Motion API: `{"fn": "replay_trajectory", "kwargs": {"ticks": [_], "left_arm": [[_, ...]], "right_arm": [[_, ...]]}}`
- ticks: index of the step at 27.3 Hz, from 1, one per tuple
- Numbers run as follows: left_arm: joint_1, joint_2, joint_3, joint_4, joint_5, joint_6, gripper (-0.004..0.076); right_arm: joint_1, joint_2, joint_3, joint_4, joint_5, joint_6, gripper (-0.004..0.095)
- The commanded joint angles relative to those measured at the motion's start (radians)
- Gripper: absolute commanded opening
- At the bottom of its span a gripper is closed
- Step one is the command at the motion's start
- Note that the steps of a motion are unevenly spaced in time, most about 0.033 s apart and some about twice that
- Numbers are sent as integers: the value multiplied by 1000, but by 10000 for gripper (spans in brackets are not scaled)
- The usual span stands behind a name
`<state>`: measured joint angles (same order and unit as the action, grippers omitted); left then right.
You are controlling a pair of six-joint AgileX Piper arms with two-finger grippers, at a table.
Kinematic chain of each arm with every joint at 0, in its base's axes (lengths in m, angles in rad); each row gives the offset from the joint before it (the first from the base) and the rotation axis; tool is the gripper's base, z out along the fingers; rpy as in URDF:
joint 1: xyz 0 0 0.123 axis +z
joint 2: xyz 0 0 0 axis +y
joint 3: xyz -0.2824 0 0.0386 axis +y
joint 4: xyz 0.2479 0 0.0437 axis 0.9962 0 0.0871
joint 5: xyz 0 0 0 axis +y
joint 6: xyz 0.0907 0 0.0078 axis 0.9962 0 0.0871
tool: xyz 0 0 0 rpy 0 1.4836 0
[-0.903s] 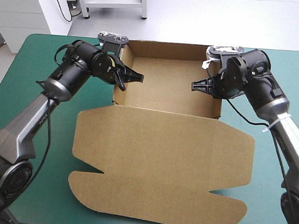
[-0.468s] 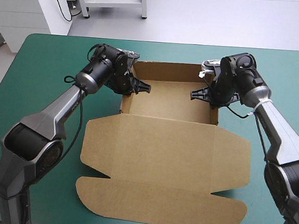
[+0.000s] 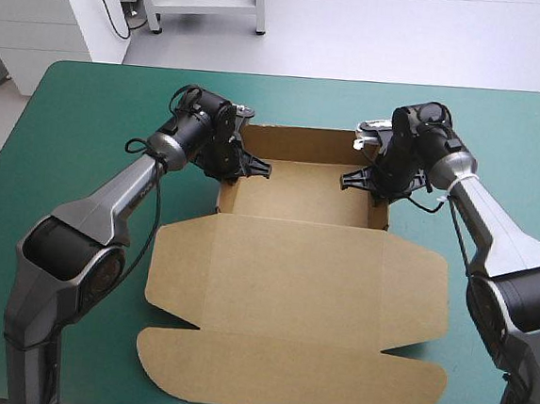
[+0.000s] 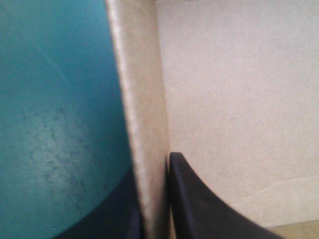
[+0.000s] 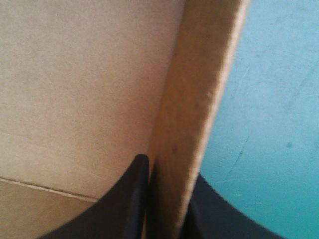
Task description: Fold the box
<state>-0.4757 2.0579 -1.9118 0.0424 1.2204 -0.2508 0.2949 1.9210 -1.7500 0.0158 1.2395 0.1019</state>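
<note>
- The brown cardboard box point(image 3: 298, 308), a cut sheet partly formed, lies mid-table on the teal-green table cover point(image 3: 79, 119). It is an open tray toward the far side, with its lid spread flat toward the near edge.
- The left gripper point(image 3: 260, 168), with two broad black fin-shaped fingers, is clamped on the tray's left side wall point(image 4: 142, 114). Its wrist view shows one finger inside the tray and the other outside over the cover, with the board sandwiched between them.
- The right gripper point(image 3: 348, 178) pinches the right side wall point(image 5: 194, 114) the same way, one finger on each face.
- Since just before, both grippers have come down lower and their wrists have turned. The two sets of fingertips now point down over the side walls and stand closer together than earlier.
- The tray's far wall sits nearer than it did, and the whole sheet has slid a little to the right. The tray now looks shorter from far to near.
- My reading is that the side walls are being squared and pressed firm. All the walls stand upright, so the tray part seems nearly done, while the lid and its flaps lie flat and unworked.
</note>
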Motion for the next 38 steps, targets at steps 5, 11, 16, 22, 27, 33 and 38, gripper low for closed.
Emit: {"fn": "replay_trajectory", "kwargs": {"ticks": [5, 11, 16, 22, 27, 33, 38], "left_arm": [[-2, -48, -30, -6, 68, 11, 457], [0, -48, -49, 43, 68, 11, 516], [10, -60, -120, 117, 68, 28, 500], [8, -166, -148, 123, 70, 105, 183], [8, -287, -128, 122, 70, 152, -8], [-45, -622, 107, 98, 70, 193, -8], [-47, -890, 376, 133, 70, 196, -8]], "right_arm": [[-51, -55, -28, 47, 6, -41, 595], [-55, -55, -42, 50, 6, -39, 704], [-55, -77, -107, 57, 6, -30, 704], [-55, -182, -145, 27, 6, -6, 704], [-55, -286, -127, 2, 6, 13, 704], [-55, -335, -49, 28, 4, 15, 704], [-55, -311, 51, 49, -113, 22, 704]]}}
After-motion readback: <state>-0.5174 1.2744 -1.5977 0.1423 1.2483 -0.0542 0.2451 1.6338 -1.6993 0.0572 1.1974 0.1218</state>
